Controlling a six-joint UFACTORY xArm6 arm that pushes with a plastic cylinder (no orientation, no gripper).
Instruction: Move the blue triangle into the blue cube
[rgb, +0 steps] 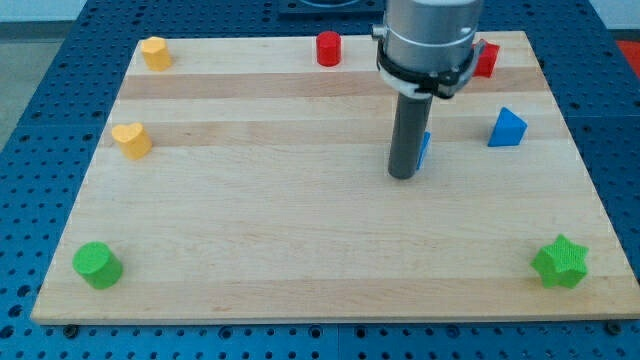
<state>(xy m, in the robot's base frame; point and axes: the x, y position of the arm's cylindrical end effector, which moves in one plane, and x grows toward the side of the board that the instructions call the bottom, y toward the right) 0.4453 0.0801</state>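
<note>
Green blocks (97, 264) nearest, my tip (403, 176) hiding most of blue cube (425, 149), blue triangle (507, 128) apart, no claw.

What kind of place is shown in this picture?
Probably a robotics lab bench: a pale wooden board lies on a blue perforated metal table, with small coloured plastic blocks such as a blue triangle for pushing.

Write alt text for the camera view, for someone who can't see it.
My tip rests on a wooden board, hiding most of one blue block; a blue triangle sits apart at its right. Yellow, red and green blocks line the edges.
</note>
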